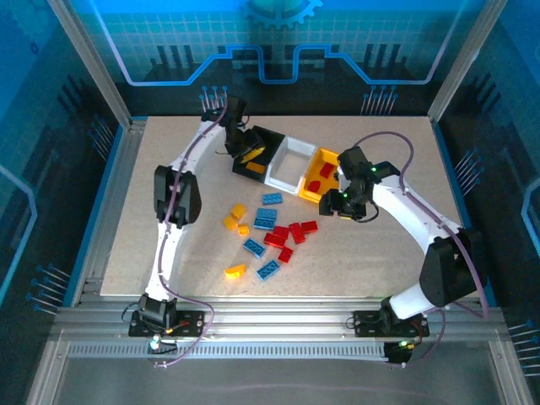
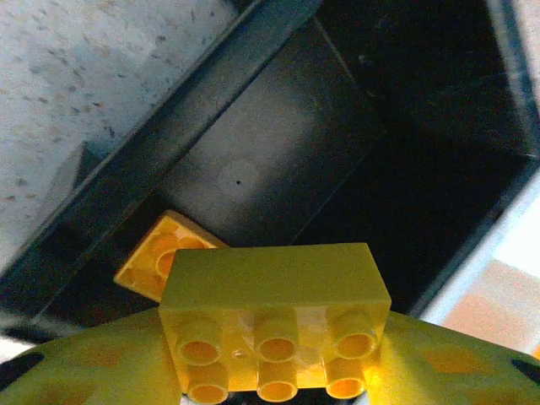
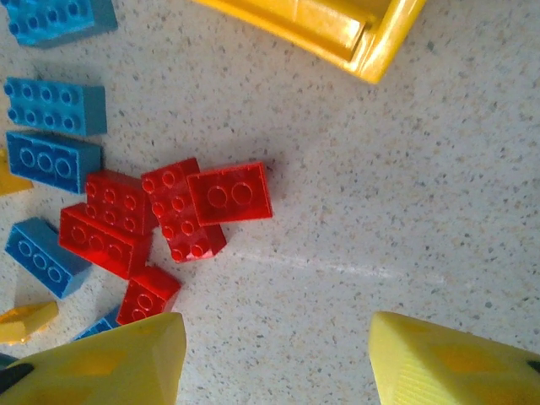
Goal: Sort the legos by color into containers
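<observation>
In the top view, we are seeing the left gripper [image 1: 245, 152] hanging over the black bin [image 1: 272, 137], at the left end of a row with the white bin [image 1: 285, 160] and the yellow bin [image 1: 309, 196]. The right gripper [image 1: 340, 202] is hovering beside the yellow bin. The loose legos [image 1: 270, 236] are lying mid-surface.

In the left wrist view, we are looking at a yellow brick [image 2: 274, 329] gripped between the fingers [image 2: 84, 371], directly above the bin floor, where an orange brick [image 2: 160, 257] is lying. We judge the release should be a clean opening here, inside the walls.

In the right wrist view, the gripper's fingers are standing apart and empty above the surface, near the red bricks [image 3: 169, 219].
</observation>
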`<state>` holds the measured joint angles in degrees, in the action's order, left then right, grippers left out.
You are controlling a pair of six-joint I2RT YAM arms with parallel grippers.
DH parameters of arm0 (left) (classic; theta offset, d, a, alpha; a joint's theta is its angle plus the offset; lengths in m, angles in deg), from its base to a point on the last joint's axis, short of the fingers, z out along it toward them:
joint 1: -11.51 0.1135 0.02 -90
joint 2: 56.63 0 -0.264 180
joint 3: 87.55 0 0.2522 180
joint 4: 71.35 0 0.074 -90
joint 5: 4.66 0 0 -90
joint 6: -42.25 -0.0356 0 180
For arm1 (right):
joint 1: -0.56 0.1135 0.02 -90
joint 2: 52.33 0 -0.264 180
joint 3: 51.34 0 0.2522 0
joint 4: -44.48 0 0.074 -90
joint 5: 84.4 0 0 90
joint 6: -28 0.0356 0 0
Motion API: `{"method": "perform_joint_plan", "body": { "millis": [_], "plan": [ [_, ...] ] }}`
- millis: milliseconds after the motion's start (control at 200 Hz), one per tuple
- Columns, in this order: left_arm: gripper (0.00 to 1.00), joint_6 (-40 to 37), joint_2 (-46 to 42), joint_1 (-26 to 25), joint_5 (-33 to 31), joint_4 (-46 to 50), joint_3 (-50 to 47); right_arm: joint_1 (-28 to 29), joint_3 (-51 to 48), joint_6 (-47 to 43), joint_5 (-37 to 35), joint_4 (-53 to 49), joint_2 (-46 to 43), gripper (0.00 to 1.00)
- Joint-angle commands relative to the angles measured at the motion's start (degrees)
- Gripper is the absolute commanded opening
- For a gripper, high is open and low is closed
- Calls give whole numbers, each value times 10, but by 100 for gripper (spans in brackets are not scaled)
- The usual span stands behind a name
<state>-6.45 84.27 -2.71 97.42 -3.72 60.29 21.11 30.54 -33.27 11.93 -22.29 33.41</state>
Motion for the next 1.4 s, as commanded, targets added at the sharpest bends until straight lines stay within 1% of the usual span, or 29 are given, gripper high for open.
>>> {"method": "perform_joint_plan", "body": {
  "millis": [0, 135, 235, 290, 350, 485, 630, 785, 1001, 1126, 1266, 1391],
  "plan": [
    [55, 18, 7, -5, 25, 13, 36, 21, -22, 9, 14, -2, 4, 61],
    [58, 16, 11, -6, 32, 10, 34, 45, -26, 14, 9, 12, 38, 62],
    [63, 8, 8, -9, 36, 16, 34, 50, -20, 26, 17, 28, 69, 65],
    [67, 3, 3, -10, 37, 20, 33, 53, -13, 30, 22, 38, 85, 66],
    [71, -2, -7, -12, 37, 23, 28, 55, -2, 30, 23, 42, 106, 67],
    [74, -9, -48, -12, 40, 13, -13, 58, 25, 26, 24, 43, 153, 69],
    [77, -22, -109, -11, 42, -2, -82, 63, 49, 20, 19, 47, 189, 72],
    [78, -36, -178, -9, 42, -16, -163, 67, 67, 20, 19, 51, 218, 72],
    [79, -27, -265, 16, 61, -62, -298, 73, 83, 22, 15, 57, 250, 72],
    [79, -41, -294, 24, 61, -60, -337, 74, 86, 24, 9, 61, 263, 72],
    [80, -54, -318, 29, 61, -58, -372, 71, 86, 31, -9, 62, 267, 67],
    [80, -61, -330, 31, 64, -59, -393, 68, 83, 35, -14, 61, 264, 65]
  ]
}}
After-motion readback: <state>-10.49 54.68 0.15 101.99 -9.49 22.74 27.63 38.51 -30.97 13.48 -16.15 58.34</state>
